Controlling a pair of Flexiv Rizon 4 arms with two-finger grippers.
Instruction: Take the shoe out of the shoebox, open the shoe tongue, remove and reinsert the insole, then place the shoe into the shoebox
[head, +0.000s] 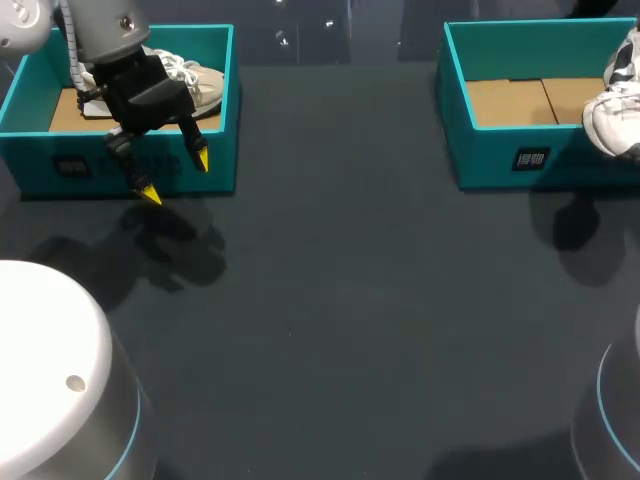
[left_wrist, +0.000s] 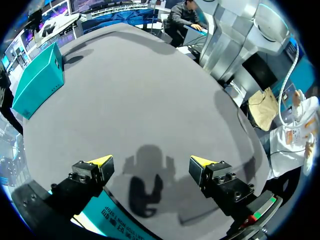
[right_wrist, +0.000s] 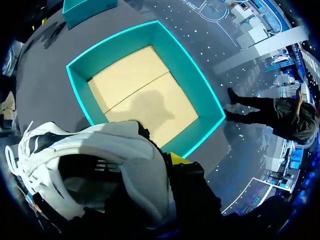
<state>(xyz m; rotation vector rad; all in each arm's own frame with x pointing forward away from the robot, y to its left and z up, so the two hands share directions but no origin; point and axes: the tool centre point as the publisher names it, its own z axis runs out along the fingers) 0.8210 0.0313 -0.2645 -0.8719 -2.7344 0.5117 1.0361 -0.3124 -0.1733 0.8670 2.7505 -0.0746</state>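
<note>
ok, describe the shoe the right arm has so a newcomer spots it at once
Find the teal box on the right side. At its right end a white shoe hangs in the right gripper, above the cardboard floor. Its black markings set it apart from the plain pale shoe lying in the left box.

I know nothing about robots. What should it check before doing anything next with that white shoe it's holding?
1. Shoe held by the right fingers: ok, lifted above the box.
2. Insole in place: cannot tell, the shoe's inside is dark.
3. Right shoebox free of obstacles: ok, bare cardboard floor.
4. Left fingers open and holding nothing: ok.
5. Bare table for setting the shoe down: ok.
</note>
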